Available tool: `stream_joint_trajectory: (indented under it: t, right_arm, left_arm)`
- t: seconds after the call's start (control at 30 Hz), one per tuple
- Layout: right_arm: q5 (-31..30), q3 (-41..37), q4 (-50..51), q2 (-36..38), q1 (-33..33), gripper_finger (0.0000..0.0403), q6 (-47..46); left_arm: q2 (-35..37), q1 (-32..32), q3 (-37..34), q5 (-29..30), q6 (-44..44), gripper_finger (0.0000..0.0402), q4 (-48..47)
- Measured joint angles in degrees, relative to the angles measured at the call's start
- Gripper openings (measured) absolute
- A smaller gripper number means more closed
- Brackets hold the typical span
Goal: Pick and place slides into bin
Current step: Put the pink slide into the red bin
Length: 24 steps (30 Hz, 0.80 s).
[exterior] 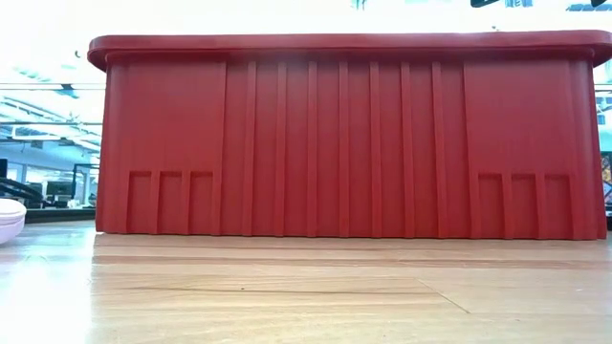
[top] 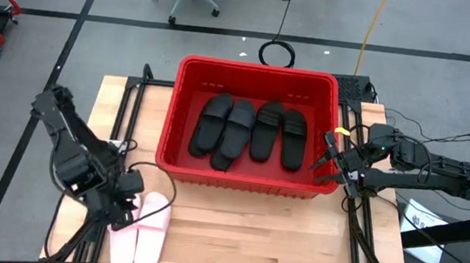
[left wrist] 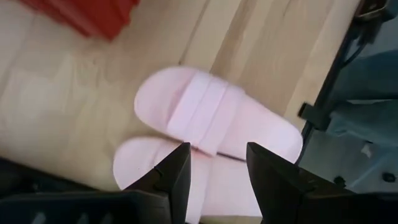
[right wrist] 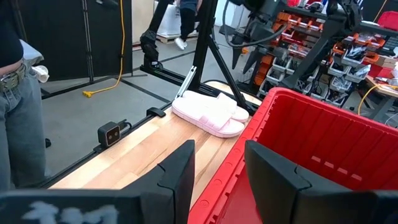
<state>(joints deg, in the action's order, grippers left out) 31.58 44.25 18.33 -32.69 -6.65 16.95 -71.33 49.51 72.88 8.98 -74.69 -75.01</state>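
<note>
With four black wide-strap slides [top: 251,131] already laid in the large red ribbed plastic bin [top: 190,75], the pale pink pair [top: 141,229] on the wooden table [top: 250,238] is being approached by the left gripper [top: 130,192] — fingers [left wrist: 177,177] parted and empty — so a descent and closure is judged next, while the right gripper [top: 327,155] is held open at the bin's rim.

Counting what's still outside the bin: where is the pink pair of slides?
In the high view the pink pair lies side by side on the table's near left part, outside the red bin, with the open left gripper right at its toes.
</note>
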Motion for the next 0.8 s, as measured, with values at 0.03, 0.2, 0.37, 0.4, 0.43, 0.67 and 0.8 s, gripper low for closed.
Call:
stream_joint_trajectory:
  t: [0.03, 0.2, 0.37, 0.4, 0.43, 0.67, 0.8]
  right_arm:
    - [0.0, 0.0, 0.0, 0.0, 0.0, 0.013, 0.0]
    - [0.0, 0.0, 0.5, 0.0, 0.0, 0.013, 0.0]
    - [0.0, 0.0, 0.5, 0.0, 0.0, 0.013, -1.8]
    - [0.0, 0.0, 0.5, 0.0, 0.0, 0.013, -3.2]
    - [0.0, 0.0, 0.5, 0.0, 0.0, 0.013, -4.7]
    - [0.0, 0.0, 0.4, 0.0, 0.0, 0.013, -7.3]
    - [0.0, 0.0, 0.0, 0.0, 0.0, 0.013, -7.2]
  left_arm:
    - [0.0, 1.0, -0.7, 0.0, -1.8, 0.0152, 0.1]
    - [0.0, 5.2, -5.3, -1.6, -6.6, 0.0152, 1.5]
    - [-0.8, 7.6, -10.1, -5.7, -7.6, 0.0152, 5.4]
    - [-1.2, 8.0, -11.0, -6.3, -7.4, 0.0152, 7.0]
    - [-1.8, 8.5, -11.9, -6.5, -7.1, 0.0152, 8.4]
    - [-8.7, 10.4, -15.1, -8.0, -6.8, 0.0152, 12.0]
    - [-12.9, 10.3, -15.1, -8.0, -6.3, 0.0152, 11.5]
